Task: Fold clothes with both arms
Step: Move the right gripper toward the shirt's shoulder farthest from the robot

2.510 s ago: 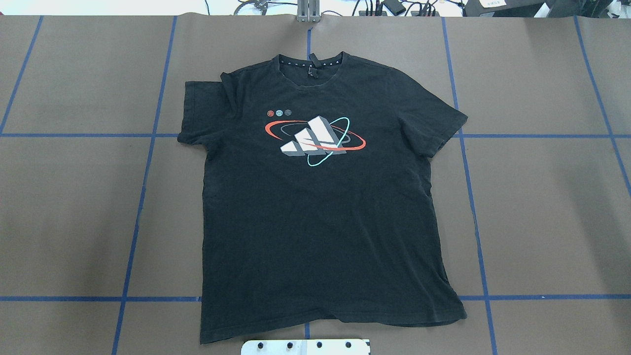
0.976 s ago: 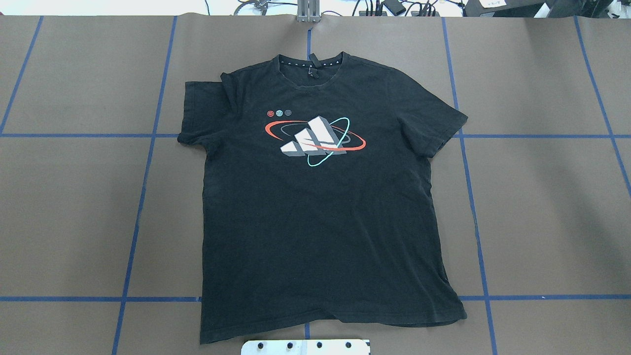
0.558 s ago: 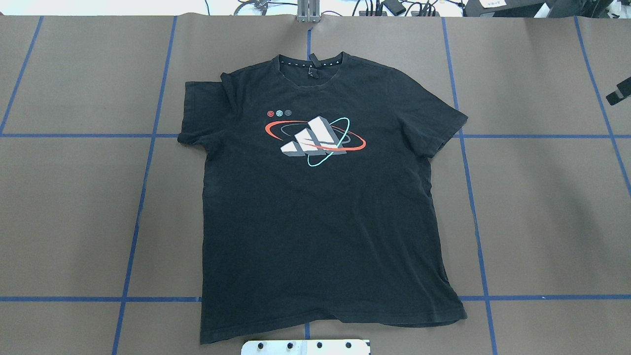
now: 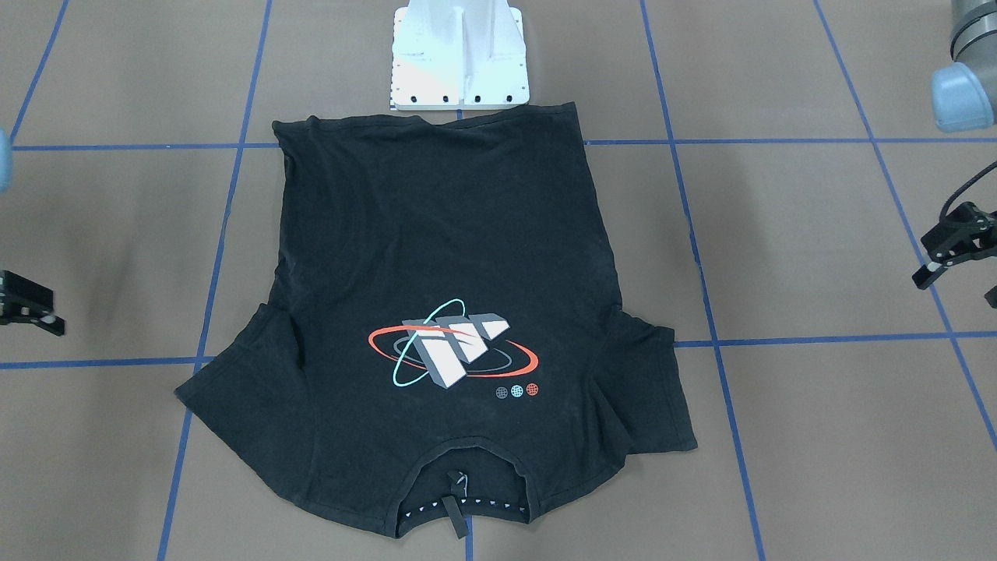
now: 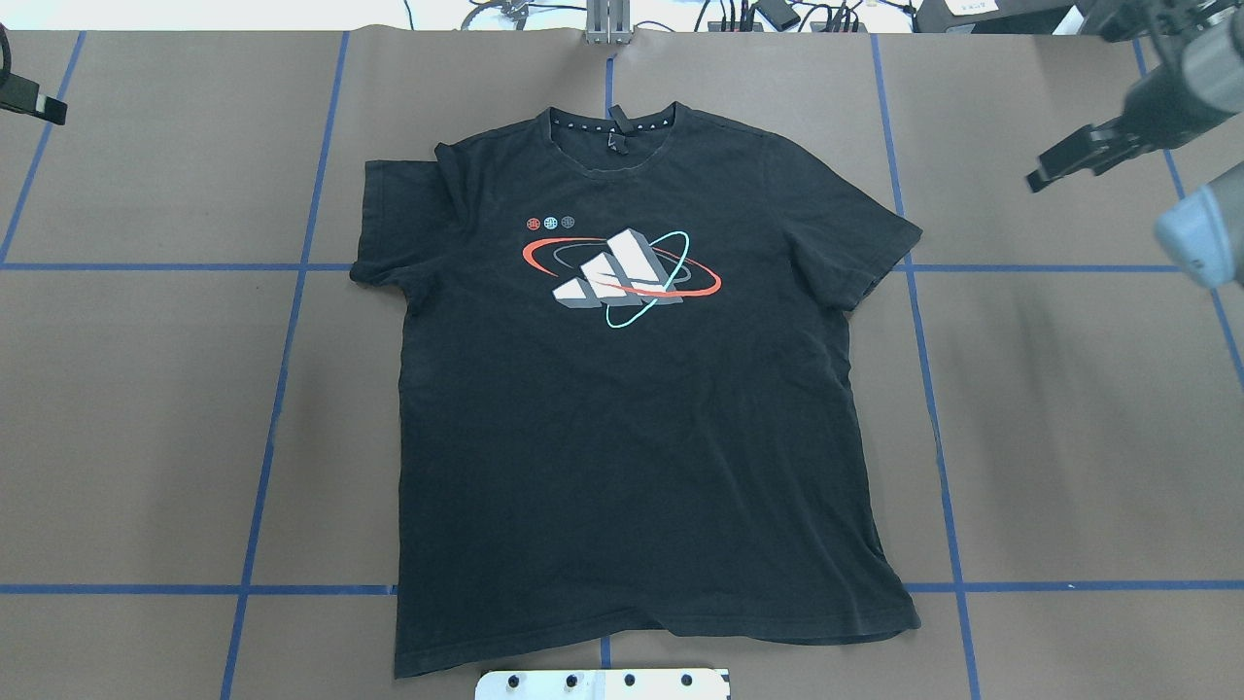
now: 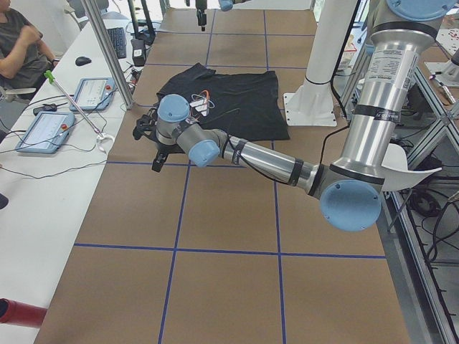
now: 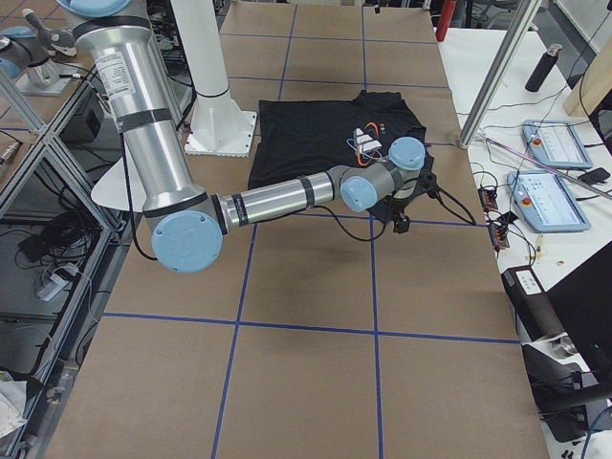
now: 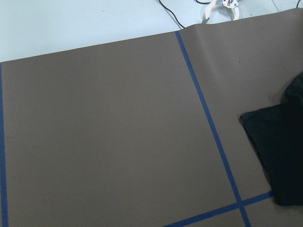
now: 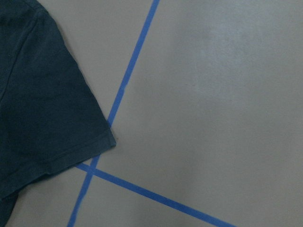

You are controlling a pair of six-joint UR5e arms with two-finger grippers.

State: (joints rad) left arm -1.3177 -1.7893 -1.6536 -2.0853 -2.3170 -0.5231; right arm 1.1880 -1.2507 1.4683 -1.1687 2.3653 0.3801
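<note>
The clothes are one black T-shirt [image 5: 622, 418] lying flat with its print [image 5: 622, 277] up and its collar [image 5: 612, 131] at the table's far side; it also shows in the front view [image 4: 444, 234]. My left gripper [image 5: 29, 97] hangs at the far left corner, well away from the left sleeve [image 5: 389, 228]. In the front view my left gripper [image 4: 960, 287] looks open and holds nothing. My right gripper [image 5: 1045, 175] hovers to the right of the right sleeve [image 5: 860, 243]. It also looks open and empty. The wrist views show only sleeve edges [image 8: 279, 151] [image 9: 42, 109].
The white base block [image 5: 603, 683] sits at the near edge by the shirt's hem. Blue tape lines [image 5: 282, 369] grid the brown table cover. Cables and a metal post [image 5: 607, 19] line the far edge. A person [image 6: 21, 43] sits at a side desk with tablets [image 6: 46, 129].
The right gripper has come further in from the overhead view's right edge toward the shirt. The left gripper has appeared at the top left corner. The T-shirt has not moved.
</note>
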